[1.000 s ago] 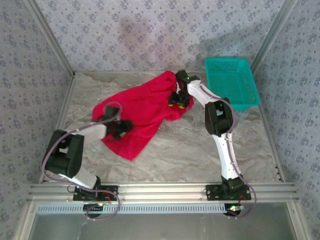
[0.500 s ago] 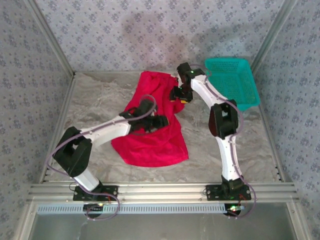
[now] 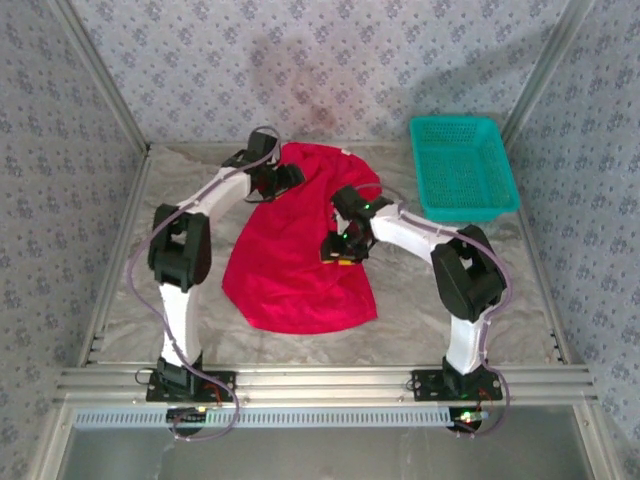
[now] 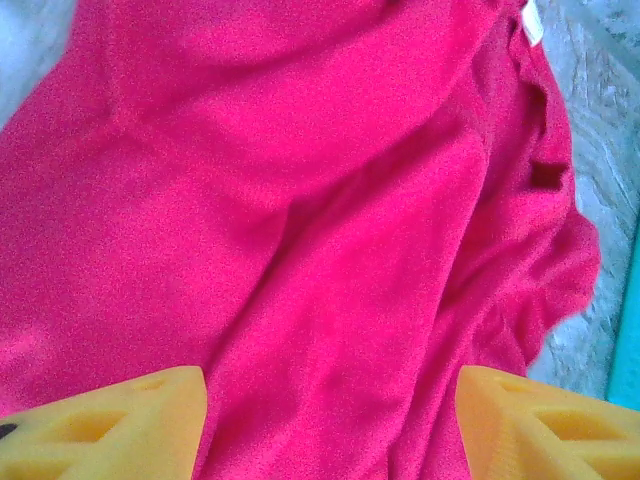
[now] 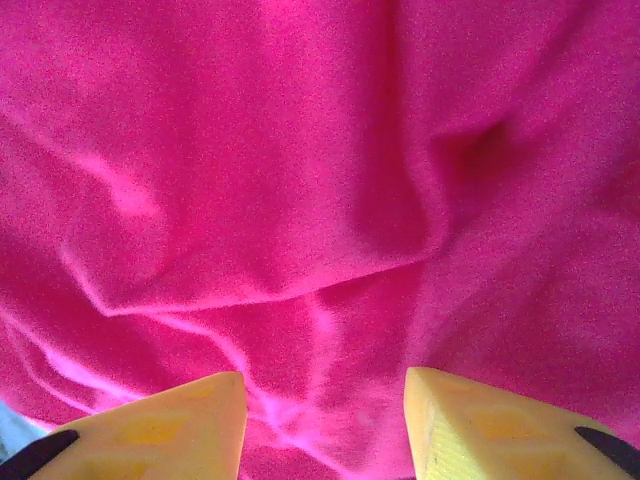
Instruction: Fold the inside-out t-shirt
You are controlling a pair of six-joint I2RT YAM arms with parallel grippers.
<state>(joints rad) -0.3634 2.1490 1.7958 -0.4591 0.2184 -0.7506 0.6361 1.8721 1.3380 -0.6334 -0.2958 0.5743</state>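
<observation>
The inside-out t-shirt [image 3: 300, 270], bright red, lies spread on the table from the back middle toward the front, its hem nearest me. My left gripper [image 3: 283, 182] hovers over the shirt's far left corner. In the left wrist view its yellow fingers [image 4: 100, 425] stand wide apart over wrinkled cloth [image 4: 300, 200], gripping nothing, and a small white tag [image 4: 531, 22] shows at the top right. My right gripper [image 3: 338, 248] is over the shirt's right middle. Its fingers [image 5: 150, 430] stand open above creased red cloth [image 5: 300, 180], with none pinched between them.
A teal mesh basket [image 3: 455, 122] stands at the back right, close to the shirt's right edge, and also shows in the left wrist view [image 4: 630, 340]. Bare marbled table [image 3: 430, 300] lies to the right and left of the shirt. Patterned walls enclose three sides.
The left arm swung from the shirt's middle up to its far left corner. The right gripper came from the far edge down to the right middle. The shirt's upper part now lies wider.
</observation>
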